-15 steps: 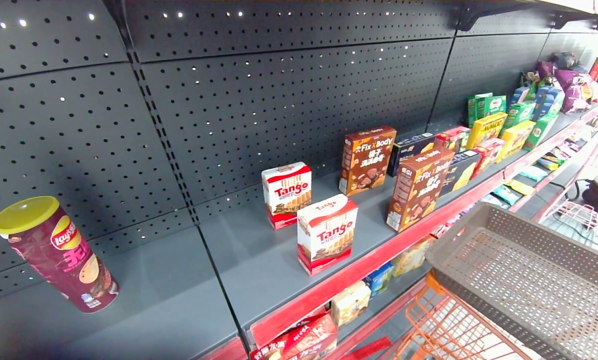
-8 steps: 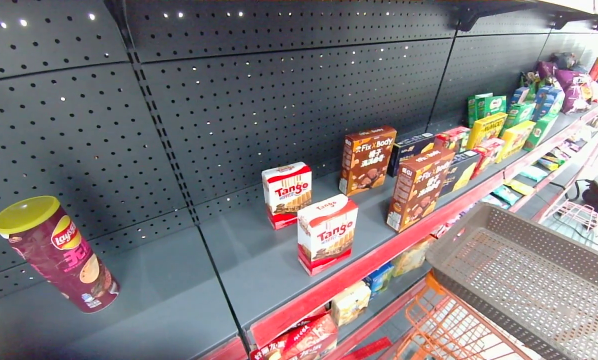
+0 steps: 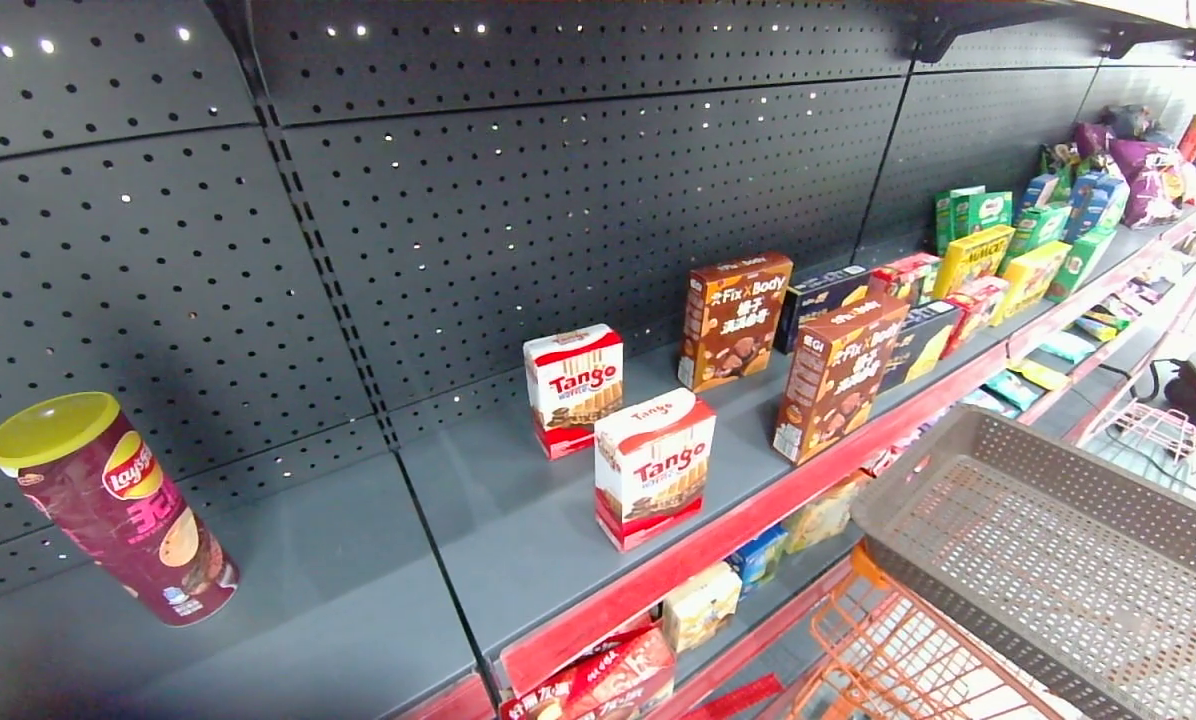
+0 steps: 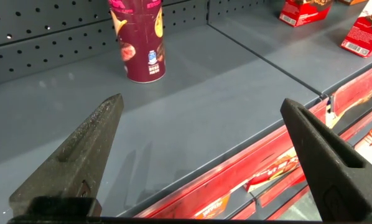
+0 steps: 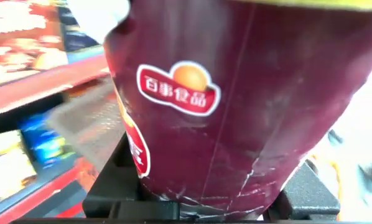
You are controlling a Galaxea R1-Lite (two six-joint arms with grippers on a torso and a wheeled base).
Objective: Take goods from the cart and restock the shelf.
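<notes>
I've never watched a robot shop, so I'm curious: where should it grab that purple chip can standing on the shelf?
Probably around the straight round body of the chip can, below its yellow lid, coming level from the front of the shelf. It stands upright and alone, pegboard behind, so both sides are free. The open left gripper faces it; the right gripper holds another can.

The shelf (image 3: 358,560) is smooth matt metal, its back panel (image 3: 558,200) perforated. The chip can (image 5: 236,124) is glossy, faintly scuffed; the boxes (image 3: 653,465) are glossy cardboard; the basket (image 3: 1058,560) is matt perforated plastic.
</notes>
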